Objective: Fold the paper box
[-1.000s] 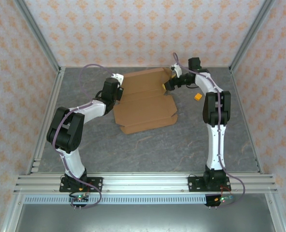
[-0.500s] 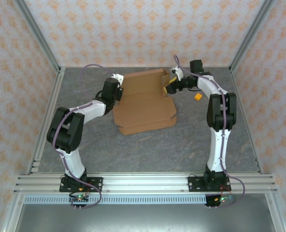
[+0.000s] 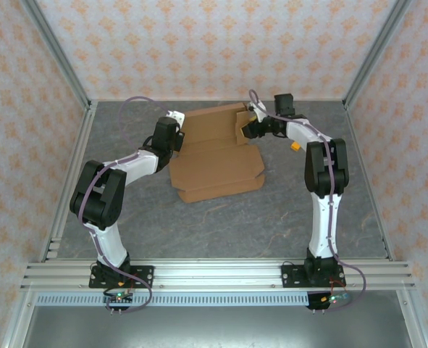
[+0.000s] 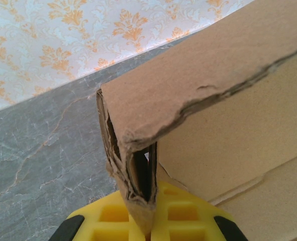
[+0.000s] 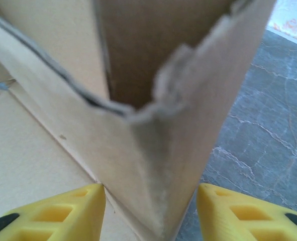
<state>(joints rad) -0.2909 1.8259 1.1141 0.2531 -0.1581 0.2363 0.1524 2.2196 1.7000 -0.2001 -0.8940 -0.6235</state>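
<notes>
Paper box [image 3: 217, 163] lying crosswise, back flap up, left hand [image 4: 149, 221] pinching one corner, right hand [image 5: 151, 203] straddling another, grip unclear.

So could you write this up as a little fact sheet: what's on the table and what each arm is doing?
Main item: paper box, brown cardboard, partly folded, far panel raised
Surface: grey table
Left gripper: shut on the box's far-left corner
Right gripper: fingers either side of the far-right corner; grip unclear
Also there: small orange piece, on the table right of the box
</notes>
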